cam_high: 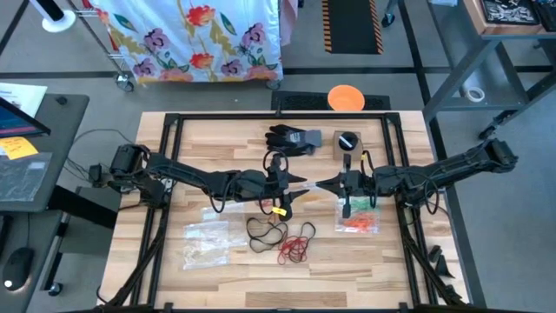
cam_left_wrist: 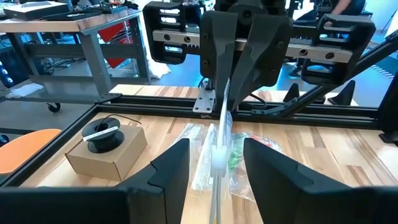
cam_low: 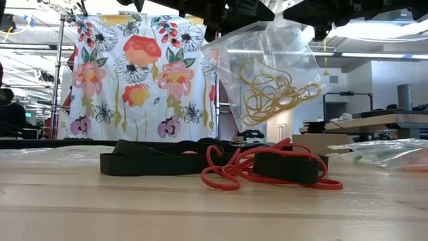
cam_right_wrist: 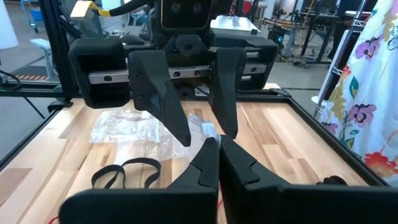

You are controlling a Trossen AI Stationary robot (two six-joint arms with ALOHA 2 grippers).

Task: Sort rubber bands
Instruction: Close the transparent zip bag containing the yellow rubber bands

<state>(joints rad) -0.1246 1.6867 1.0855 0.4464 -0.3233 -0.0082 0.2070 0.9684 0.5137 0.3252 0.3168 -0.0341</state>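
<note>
A clear plastic bag (cam_low: 267, 67) with yellow rubber bands (cam_low: 274, 94) in it hangs above the table's middle. My right gripper (cam_right_wrist: 217, 155) is shut on the bag's top. My left gripper (cam_left_wrist: 217, 168) faces it from the left, open. Its fingers (cam_right_wrist: 158, 93) stand on either side of the bag's upper edge, and I see no contact. Red rubber bands (cam_high: 297, 248) and black ones (cam_high: 265, 230) lie loose on the wood below. A second bag (cam_high: 358, 222) with green and orange bands lies to their right. My right gripper pinches the bag's top edge (cam_left_wrist: 225, 106) between its two shut fingers. They come in about level from the table's right. The bag hangs below the fingers, clear of the table, with the yellow bands sagging in its lower part.
A flat clear bag (cam_high: 204, 242) lies at the near left. A black glove (cam_high: 291, 137) and a small cardboard box with a black spool on it (cam_high: 346, 143) sit at the far middle. A dark metal frame (cam_high: 261, 117) runs around the tabletop.
</note>
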